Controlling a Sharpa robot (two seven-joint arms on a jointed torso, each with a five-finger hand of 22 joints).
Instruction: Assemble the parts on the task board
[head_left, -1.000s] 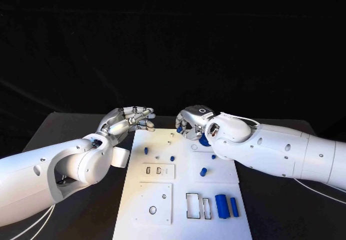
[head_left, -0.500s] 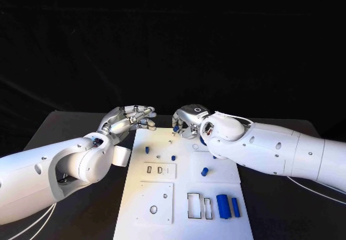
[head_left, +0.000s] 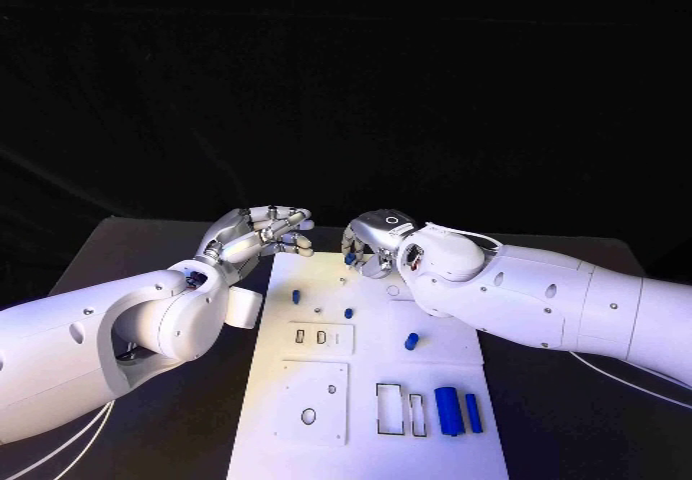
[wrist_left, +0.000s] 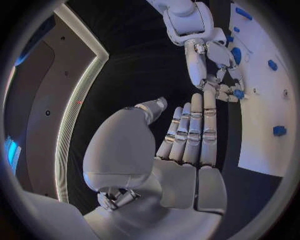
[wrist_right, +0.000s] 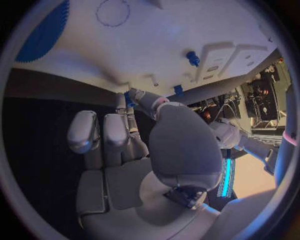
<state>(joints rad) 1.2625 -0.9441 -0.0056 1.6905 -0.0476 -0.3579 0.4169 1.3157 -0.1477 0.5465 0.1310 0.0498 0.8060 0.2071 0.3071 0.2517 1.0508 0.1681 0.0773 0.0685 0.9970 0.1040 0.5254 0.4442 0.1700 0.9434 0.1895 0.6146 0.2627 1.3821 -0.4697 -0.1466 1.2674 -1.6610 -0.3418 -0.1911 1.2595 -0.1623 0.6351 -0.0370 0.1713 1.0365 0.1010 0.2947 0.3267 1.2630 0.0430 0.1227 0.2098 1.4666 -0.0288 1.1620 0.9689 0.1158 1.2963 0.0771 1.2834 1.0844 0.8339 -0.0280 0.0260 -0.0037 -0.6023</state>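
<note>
The white task board (head_left: 372, 385) lies in the middle of the black table. My right hand (head_left: 372, 246) hovers over the board's far edge and pinches a small blue part (head_left: 351, 258) between thumb and fingertip; the same part (wrist_left: 238, 93) shows in the left wrist view. My left hand (head_left: 268, 232) is raised just left of the board's far corner, fingers stretched out and holding nothing. Small blue parts stand on the board: one (head_left: 296, 296) at far left, one (head_left: 348, 312) in the middle, one (head_left: 411, 341) to the right. Two blue cylinders (head_left: 449, 410) lie near the front right.
Rectangular slots (head_left: 397, 410) and round holes (head_left: 309, 415) mark the board's near half. My right forearm (head_left: 548, 295) crosses over the board's far right corner. Bare black table (head_left: 173, 440) lies on both sides of the board.
My right hand has shifted a little to the left, toward my left hand, still pinching the small blue part. The left hand has barely moved.
</note>
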